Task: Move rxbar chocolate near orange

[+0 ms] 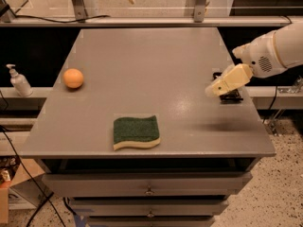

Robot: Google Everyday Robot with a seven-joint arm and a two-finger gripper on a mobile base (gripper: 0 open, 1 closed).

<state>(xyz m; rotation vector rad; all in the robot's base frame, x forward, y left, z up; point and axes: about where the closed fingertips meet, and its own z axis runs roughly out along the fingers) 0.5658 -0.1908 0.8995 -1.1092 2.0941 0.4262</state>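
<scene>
The orange (73,78) sits on the grey table (156,65) near its left edge. The rxbar chocolate (232,98) is a black wrapped bar lying near the table's right edge; only its near end and a bit of its far end show past the arm. My gripper (216,88) reaches in from the right on a white arm and hangs just over the bar, covering most of it. The orange is far to the left of the gripper, across the table.
A green-and-yellow sponge (136,131) lies near the front edge, left of centre. A white pump bottle (19,81) stands on a ledge left of the table. Drawers are below the tabletop. A metal frame runs along the back.
</scene>
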